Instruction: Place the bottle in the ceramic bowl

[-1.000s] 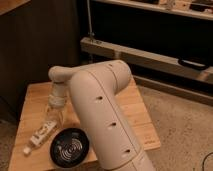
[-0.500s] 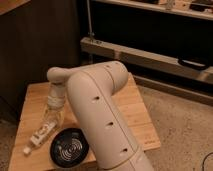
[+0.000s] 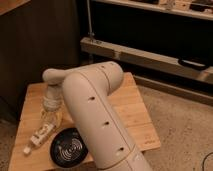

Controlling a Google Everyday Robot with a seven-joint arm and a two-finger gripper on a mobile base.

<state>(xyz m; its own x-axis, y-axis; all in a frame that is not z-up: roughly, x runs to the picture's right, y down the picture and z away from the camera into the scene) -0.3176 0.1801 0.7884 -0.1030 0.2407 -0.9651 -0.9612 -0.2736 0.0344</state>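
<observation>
Gripper (image 3: 50,120) low over wooden counter (image 3: 127,112), jaws wide, poised at upper end of the bottle (image 3: 40,133). It lies flat, just beside the black ceramic bowl (image 3: 70,149).

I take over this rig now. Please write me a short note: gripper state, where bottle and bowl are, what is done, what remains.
The gripper is open, low over the upper end of the small slim white plastic bottle; contact cannot be told.
The bottle lies on the wooden table, just left of the round black glossy ceramic bowl.
Done: approach to the bottle.
Left: grasp, lift, place in the bowl.
</observation>
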